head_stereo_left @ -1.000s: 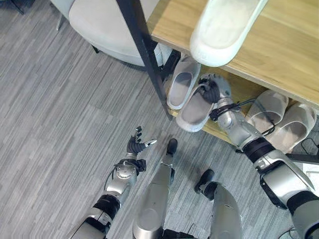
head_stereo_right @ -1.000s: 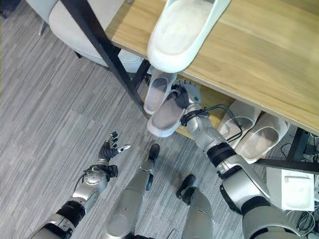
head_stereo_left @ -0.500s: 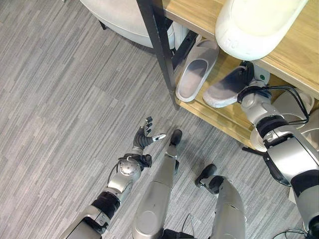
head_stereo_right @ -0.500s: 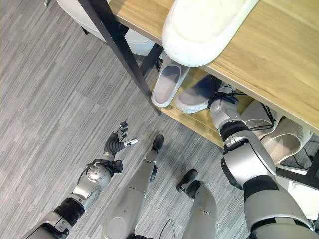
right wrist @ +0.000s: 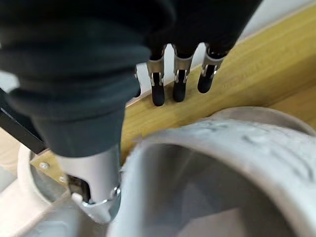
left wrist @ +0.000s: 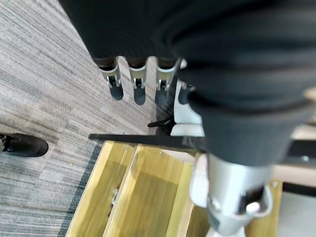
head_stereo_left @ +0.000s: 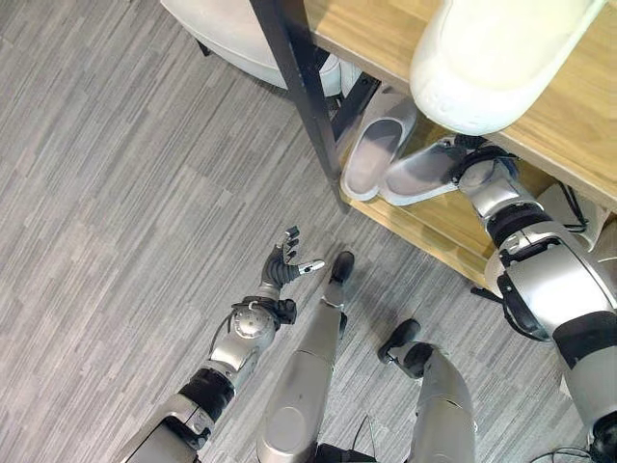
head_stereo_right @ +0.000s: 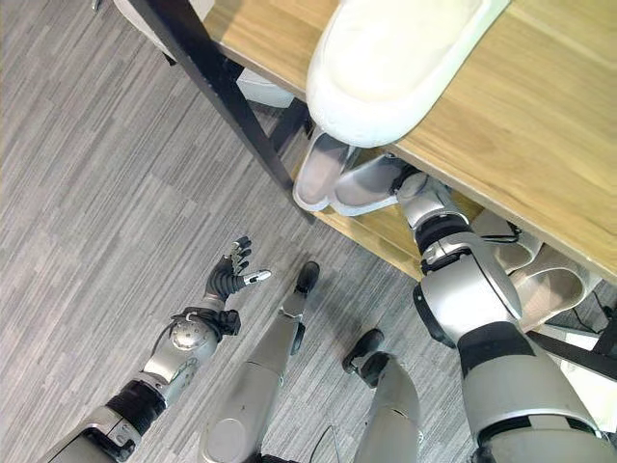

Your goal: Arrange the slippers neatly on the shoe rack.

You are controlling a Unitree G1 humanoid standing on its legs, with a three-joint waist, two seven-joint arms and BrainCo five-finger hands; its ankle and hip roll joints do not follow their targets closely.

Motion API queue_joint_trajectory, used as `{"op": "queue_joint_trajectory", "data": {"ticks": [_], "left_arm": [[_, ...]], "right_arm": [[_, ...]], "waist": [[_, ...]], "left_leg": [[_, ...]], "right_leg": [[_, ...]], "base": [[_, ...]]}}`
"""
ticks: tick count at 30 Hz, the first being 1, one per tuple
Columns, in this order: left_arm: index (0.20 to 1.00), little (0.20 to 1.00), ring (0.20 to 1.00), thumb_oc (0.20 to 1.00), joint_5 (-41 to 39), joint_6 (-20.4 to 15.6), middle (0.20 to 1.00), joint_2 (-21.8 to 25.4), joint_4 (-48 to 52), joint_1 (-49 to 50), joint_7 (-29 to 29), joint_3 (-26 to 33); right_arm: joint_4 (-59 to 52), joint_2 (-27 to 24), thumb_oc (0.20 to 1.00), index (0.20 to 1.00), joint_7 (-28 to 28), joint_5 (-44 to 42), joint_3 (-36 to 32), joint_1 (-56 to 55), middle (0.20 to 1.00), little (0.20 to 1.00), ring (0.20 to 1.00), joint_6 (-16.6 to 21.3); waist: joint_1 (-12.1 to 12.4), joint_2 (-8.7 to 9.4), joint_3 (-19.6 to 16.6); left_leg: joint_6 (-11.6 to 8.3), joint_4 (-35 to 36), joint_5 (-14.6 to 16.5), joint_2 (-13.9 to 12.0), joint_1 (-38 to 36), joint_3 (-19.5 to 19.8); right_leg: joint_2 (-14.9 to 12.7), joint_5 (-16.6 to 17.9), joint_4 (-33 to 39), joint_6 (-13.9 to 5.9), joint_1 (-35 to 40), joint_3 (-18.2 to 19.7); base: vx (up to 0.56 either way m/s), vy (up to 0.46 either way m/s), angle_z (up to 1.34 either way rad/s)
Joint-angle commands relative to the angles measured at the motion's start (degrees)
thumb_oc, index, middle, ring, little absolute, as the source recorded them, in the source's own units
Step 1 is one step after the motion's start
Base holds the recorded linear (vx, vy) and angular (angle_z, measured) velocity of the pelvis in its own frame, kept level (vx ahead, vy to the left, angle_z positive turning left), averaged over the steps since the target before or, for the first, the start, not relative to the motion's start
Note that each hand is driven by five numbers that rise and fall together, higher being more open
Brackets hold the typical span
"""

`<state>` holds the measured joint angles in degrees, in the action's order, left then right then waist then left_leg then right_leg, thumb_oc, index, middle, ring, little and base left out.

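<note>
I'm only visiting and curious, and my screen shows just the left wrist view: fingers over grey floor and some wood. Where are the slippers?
Observer: A grey slipper lies tilted on the shoe rack's lower shelf, beside another slipper.
Operator: Is the other hand doing anything with it?
Observer: The right hand is at that tilted slipper, under the top shelf. Its fingers are straight above the slipper's rim.
Operator: Anything on top?
Observer: One white slipper lies on the top shelf.
</note>
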<state>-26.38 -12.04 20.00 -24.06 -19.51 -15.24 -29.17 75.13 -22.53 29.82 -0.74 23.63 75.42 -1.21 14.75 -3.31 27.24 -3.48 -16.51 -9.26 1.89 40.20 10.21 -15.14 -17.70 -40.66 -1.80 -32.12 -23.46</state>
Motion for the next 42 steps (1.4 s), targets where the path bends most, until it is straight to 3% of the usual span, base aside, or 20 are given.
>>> {"op": "queue_joint_trajectory", "data": {"ticks": [1,2,13,23,26,28,29,32,34,39,40,42], "left_arm": [[1.000,1.000,1.000,1.000,-1.0,-0.8,1.000,-1.7,-2.1,-1.8,-2.3,-0.3],[1.000,1.000,1.000,1.000,-0.5,-0.6,1.000,-1.5,-2.2,-1.9,-2.3,-0.4],[1.000,1.000,1.000,1.000,-0.3,0.0,1.000,-0.9,-1.2,-1.0,-3.8,-0.2],[1.000,1.000,1.000,1.000,0.1,0.0,1.000,-0.8,-1.5,-1.2,-3.4,-1.7],[1.000,1.000,1.000,1.000,-0.6,-0.6,1.000,-0.3,-0.9,-1.7,-2.8,-2.9],[1.000,1.000,1.000,1.000,-0.8,-0.6,1.000,-0.2,-1.1,-1.9,-2.4,-3.3],[1.000,1.000,1.000,1.000,-0.8,-0.7,1.000,-0.2,-1.2,-1.9,-2.1,-3.5],[1.000,1.000,1.000,1.000,-1.0,-0.7,1.000,0.0,-1.3,-2.1,-1.4,-4.1],[1.000,1.000,1.000,1.000,-1.2,-0.7,1.000,0.1,-1.4,-2.2,-1.2,-4.1],[1.000,1.000,1.000,1.000,-1.0,-0.7,1.000,-0.1,-1.8,-2.7,-1.2,-4.0],[1.000,1.000,1.000,1.000,-1.0,-0.7,1.000,-0.1,-1.7,-2.7,-1.2,-4.0],[1.000,1.000,1.000,1.000,-0.8,-0.4,1.000,-0.8,-3.2,-2.5,-1.8,-3.1]], "right_arm": [[-7.0,2.2,1.000,1.000,4.1,-13.4,-4.6,-5.8,1.000,1.000,1.000,6.7],[-7.3,2.7,1.000,1.000,4.1,-14.1,-5.1,-6.5,1.000,1.000,1.000,7.1],[-12.1,9.1,1.000,1.000,2.7,-25.9,-10.5,-13.8,1.000,1.000,1.000,10.4],[-11.0,6.3,1.000,1.000,4.3,-21.9,-9.8,-11.9,1.000,1.000,1.000,9.7],[-8.1,1.4,1.000,1.000,4.1,-20.5,-9.1,-6.8,1.000,1.000,1.000,9.0],[-6.8,-0.4,1.000,1.000,3.8,-20.5,-8.6,-4.7,1.000,1.000,1.000,8.7],[-6.4,-0.8,1.000,1.000,3.7,-20.6,-8.2,-4.1,1.000,1.000,1.000,8.8],[-4.7,-2.9,1.000,1.000,2.9,-20.2,-6.6,-1.2,1.000,1.000,1.000,8.4],[-4.6,-3.8,1.000,1.000,2.4,-19.5,-5.6,-0.1,1.000,1.000,1.000,8.2],[-6.2,-4.7,1.000,1.000,2.5,-18.7,-4.1,0.8,1.000,1.000,1.000,8.7],[-6.3,-4.7,1.000,1.000,2.6,-18.7,-4.2,0.8,1.000,1.000,1.000,8.7],[-12.0,-1.9,1.000,1.000,3.6,-18.2,-4.1,-1.1,1.000,1.000,1.000,9.7]], "waist": [[-0.6,1.44,-0.7],[-0.9,1.46,-0.5],[-2.3,1.66,0.2],[-2.7,1.46,0.4],[-2.5,1.25,0.3],[-2.5,1.18,0.3],[-2.5,1.29,0.1],[-2.3,1.02,0.3],[-2.3,1.33,0.0],[-2.5,1.60,0.1],[-2.4,1.45,0.3],[-3.3,2.20,0.1]], "left_leg": [[0.42,-7.7,13.3,-0.9,-3.2,-2.4],[0.53,-6.9,11.4,-0.9,-2.9,-2.6],[0.34,-5.1,10.9,-1.3,-5.1,-3.5],[0.38,-4.3,10.5,-1.3,-5.5,-3.5],[0.41,-4.6,10.5,-1.1,-4.8,-3.5],[0.45,-4.6,10.4,-1.1,-4.6,-3.6],[0.26,-4.8,12.2,-1.2,-5.3,-3.5],[0.49,-4.4,10.3,-1.0,-4.7,-3.6],[0.33,-4.5,11.9,-1.1,-5.2,-3.6],[0.20,-4.3,11.6,-1.1,-4.8,-3.6],[0.39,-4.0,9.9,-1.0,-4.2,-3.7],[0.32,-3.3,9.7,-1.4,-4.8,-4.1]], "right_leg": [[1.3,8.4,11.4,-5.45,1.5,4.9],[1.3,10.2,12.5,-4.98,1.5,4.5],[1.7,11.0,14.7,-4.80,3.4,5.0],[1.7,11.3,15.4,-5.07,3.7,4.9],[1.5,11.5,15.1,-5.17,3.1,5.0],[1.5,11.6,15.0,-5.19,2.8,5.0],[1.6,10.1,14.6,-5.67,3.2,5.4],[1.3,11.7,14.9,-5.21,2.6,5.1],[1.5,10.4,14.6,-5.74,2.9,5.6],[1.4,10.7,14.9,-5.88,2.5,5.5],[1.3,12.2,15.3,-5.41,2.1,5.1],[1.7,12.4,16.0,-5.39,2.6,5.4]], "base": [[-0.08,0.058,-0.06],[-0.09,0.060,-0.07],[-0.02,-0.001,-0.10],[0.00,0.000,0.00],[0.00,0.000,0.00],[0.04,-0.015,-0.01],[0.08,-0.026,0.00],[-0.03,0.010,0.01],[0.08,-0.031,-0.01],[-0.02,0.006,0.00],[-0.07,0.041,0.01],[-0.01,0.028,0.02]]}}
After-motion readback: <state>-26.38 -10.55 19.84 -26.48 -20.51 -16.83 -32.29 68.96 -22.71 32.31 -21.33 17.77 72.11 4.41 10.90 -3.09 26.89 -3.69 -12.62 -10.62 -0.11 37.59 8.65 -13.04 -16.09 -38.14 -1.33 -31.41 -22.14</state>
